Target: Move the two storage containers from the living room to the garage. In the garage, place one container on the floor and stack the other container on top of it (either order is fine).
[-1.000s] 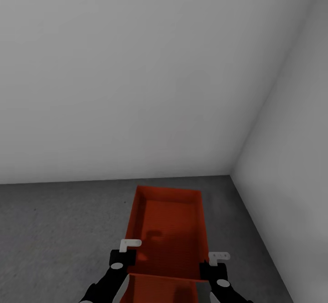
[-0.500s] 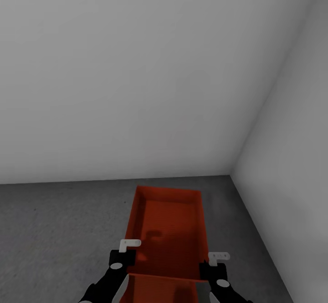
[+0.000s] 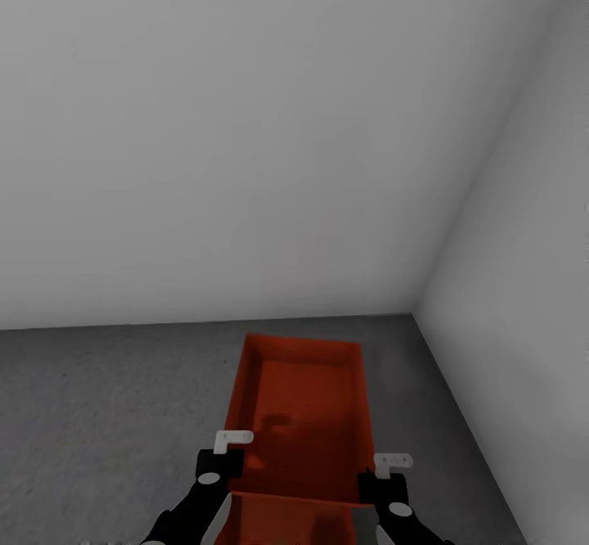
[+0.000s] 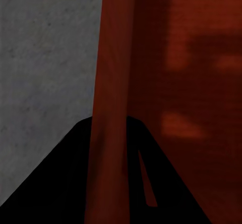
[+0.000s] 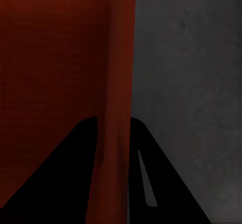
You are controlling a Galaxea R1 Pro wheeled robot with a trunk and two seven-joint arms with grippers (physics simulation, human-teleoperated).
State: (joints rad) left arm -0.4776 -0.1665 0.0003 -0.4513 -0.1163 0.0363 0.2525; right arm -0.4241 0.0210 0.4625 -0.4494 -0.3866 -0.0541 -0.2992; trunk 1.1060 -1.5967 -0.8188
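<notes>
On the left, dark grey mottled floor (image 3: 106, 414) ran back to a plain white wall (image 3: 213, 136). The left hand (image 3: 219, 470), black with a white bracket on top, sat at the left long wall of an orange-red bin (image 3: 303, 414). In the left wrist view its two dark fingers (image 4: 65, 183) stood one on each side of that thin wall (image 4: 108, 108), closed onto it, with grey floor on the outer side and the ribbed bottom on the inner side.

The bin lay lengthwise away from the robot, open at the top, its far end near the foot of the back wall, close to the room's corner. At the lower edge of the head view a second orange-red bin (image 3: 286, 520) showed just before the first, between the two arms; whether it touched the first bin could not be told.

On the right, the right hand (image 3: 386, 479) sat at the bin's right long wall. The right wrist view showed its fingers (image 5: 166, 183) astride that wall (image 5: 118, 82), clamped on it, grey floor beside. Further right a white side wall (image 3: 523, 283) met the back wall.
</notes>
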